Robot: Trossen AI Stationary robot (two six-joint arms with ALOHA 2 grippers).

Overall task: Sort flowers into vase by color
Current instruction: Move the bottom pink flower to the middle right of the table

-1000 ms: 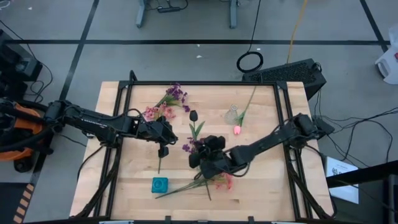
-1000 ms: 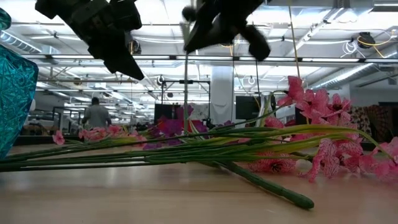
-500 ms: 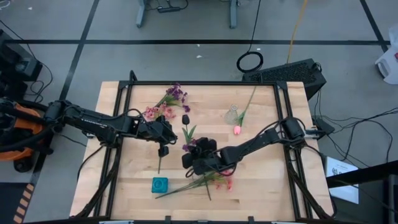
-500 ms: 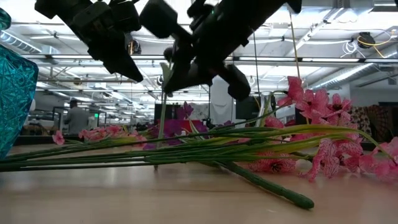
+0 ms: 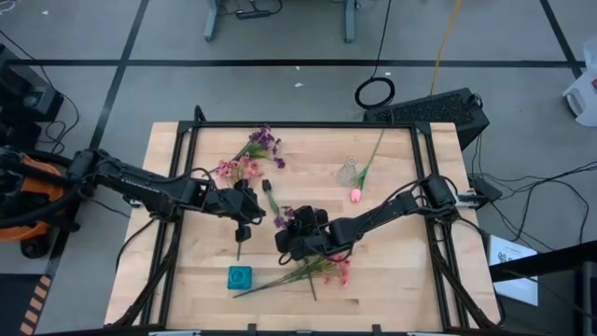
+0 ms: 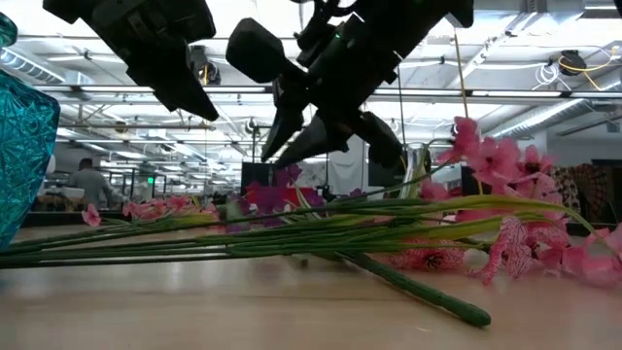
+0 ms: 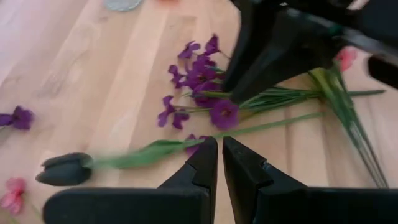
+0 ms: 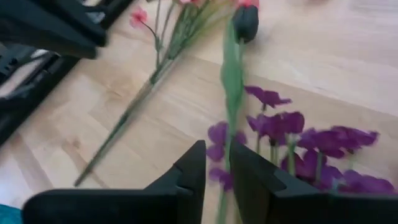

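Right gripper (image 5: 283, 233): low over the table middle, fingers a narrow gap apart, with the green stem of the dark bud (image 8: 245, 22) running between them; whether the pads pinch it I cannot tell.
Left gripper (image 5: 244, 224): just beside the right one, fingers nearly together, holding nothing.
Dark bud: lies between the two grippers, its stem trailing past the purple spray (image 7: 200, 79) (the stem shows blurred in both wrist views).
Teal vase (image 5: 240, 276): near the front edge, empty.
Clear vase (image 5: 348, 172): toward the far side, a pink bud (image 5: 355, 194) close by.
Pink and purple flowers: loose on the table; pink spray (image 5: 328, 271) in front of the right gripper, another bunch (image 5: 250, 154) at the far left.
Risk, slip: a loose pinch would probably let the thin stem fall.
Risk, tangle: crossed stems could drag the purple spray along.
Risk, collision: the arms sit close enough to knock together.
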